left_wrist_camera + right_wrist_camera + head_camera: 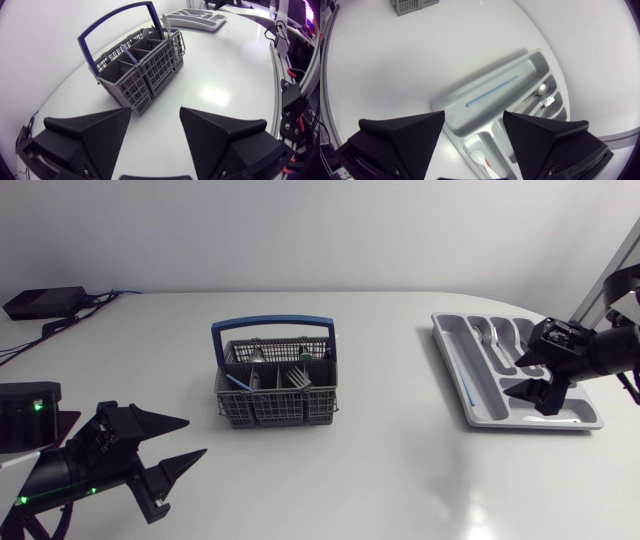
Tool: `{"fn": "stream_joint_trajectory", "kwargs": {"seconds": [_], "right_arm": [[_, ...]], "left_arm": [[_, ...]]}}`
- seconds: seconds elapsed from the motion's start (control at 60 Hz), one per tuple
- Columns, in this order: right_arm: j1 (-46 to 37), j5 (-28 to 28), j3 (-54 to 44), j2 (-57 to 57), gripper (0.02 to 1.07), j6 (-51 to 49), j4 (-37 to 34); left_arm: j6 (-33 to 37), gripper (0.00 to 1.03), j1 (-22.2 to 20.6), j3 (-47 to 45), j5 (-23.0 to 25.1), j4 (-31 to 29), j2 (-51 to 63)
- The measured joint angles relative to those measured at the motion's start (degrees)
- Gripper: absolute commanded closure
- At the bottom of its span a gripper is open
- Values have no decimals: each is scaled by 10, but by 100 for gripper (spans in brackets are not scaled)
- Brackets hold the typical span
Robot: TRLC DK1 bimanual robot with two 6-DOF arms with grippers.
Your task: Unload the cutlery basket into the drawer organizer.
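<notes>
Grey basket (275, 408) w/ blue handle sits mid-table, forks (300, 378) & other cutlery standing inside. Organizer (455, 345) lies at the table's right side: thin blue stick (492, 92) in its long slot, spoons (542, 89) in neighbouring slots. Right gripper (512, 376) hangs over the organizer, jaws spread. Left gripper (196, 436) is by the table's front-left, well apart from the basket, jaws spread too

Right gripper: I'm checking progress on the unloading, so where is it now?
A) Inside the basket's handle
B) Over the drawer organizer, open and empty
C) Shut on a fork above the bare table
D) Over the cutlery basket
B: the right gripper hangs over the drawer organizer, fingers apart with nothing between them.
</notes>
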Motion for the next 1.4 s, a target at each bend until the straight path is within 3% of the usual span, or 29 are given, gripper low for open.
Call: {"fn": "stream_joint_trajectory", "kwargs": {"seconds": [0.2, 0.317, 0.467, 0.55, 0.633, 0.85, 1.083, 1.4], "right_arm": [[143, 14, -40, -50, 21, 119, 5], [219, 41, -54, -71, 21, 176, 18], [301, 69, -63, -77, 21, 236, 38], [343, 80, -67, -76, 21, 271, 52], [375, 91, -68, -76, 21, 296, 63], [468, 120, -68, -62, 21, 353, 82], [510, 136, -68, -42, 21, 373, 95], [562, 155, -65, -42, 21, 391, 94]], "left_arm": [[-59, 36, -8, 41, 0, 108, 105], [-93, 43, -10, 72, 0, 155, 176], [-132, 45, -37, 105, 1, 212, 247], [-144, 49, -53, 119, 2, 229, 279], [-151, 62, -56, 129, 2, 241, 303], [-158, 100, -56, 147, 2, 262, 335], [-167, 100, -56, 150, 11, 261, 341], [-166, 100, -56, 213, 13, 136, 268]]}}
